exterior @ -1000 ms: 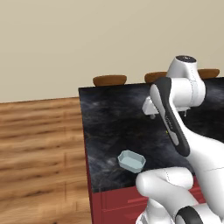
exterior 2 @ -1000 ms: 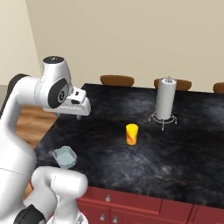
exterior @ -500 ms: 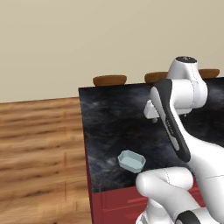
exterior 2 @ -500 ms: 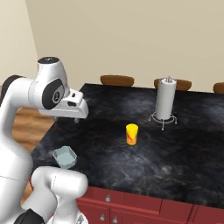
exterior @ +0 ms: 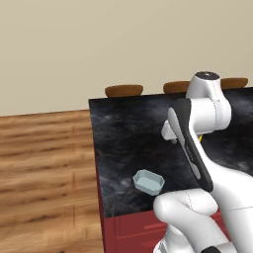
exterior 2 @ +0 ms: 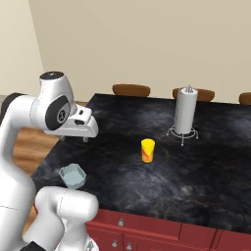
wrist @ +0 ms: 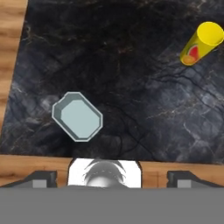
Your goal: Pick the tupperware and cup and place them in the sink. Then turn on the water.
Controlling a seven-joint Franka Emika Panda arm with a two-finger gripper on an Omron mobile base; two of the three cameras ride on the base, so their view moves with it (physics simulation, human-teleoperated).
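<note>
The small, shallow, pale blue-grey translucent tupperware (exterior: 148, 181) lies on the black marble worktop (exterior 2: 147, 127), near the front edge and close to the left corner of it. In the right base view the same container (exterior 2: 72, 175) shows just above the white base of the arm. In the hand view the tupperware (wrist: 77, 116) rests flat with its open side up, and nothing is inside it.

The small yellow cylindrical cup (exterior 2: 147, 150) with a red-orange mark stands upright near the middle of the worktop, well apart from the tupperware. In the hand view the cup (wrist: 201, 43) appears in the upper right corner.

The claw (exterior 2: 85, 138) hangs above the left part of the worktop, higher than both things and touching none of them. Its two dark finger tips (wrist: 40, 177) stand far apart at the bottom of the hand view, so the claw is released and nothing is between them.

Behind the cup, a white paper towel roll on a thin wire stand (exterior 2: 185, 116) stands upright. Brown round stool seats (exterior: 123, 91) show past the far edge of the worktop. Wooden floor (exterior: 44, 168) lies to the left of it, and red cabinet fronts (exterior 2: 162, 233) are under the front edge.
</note>
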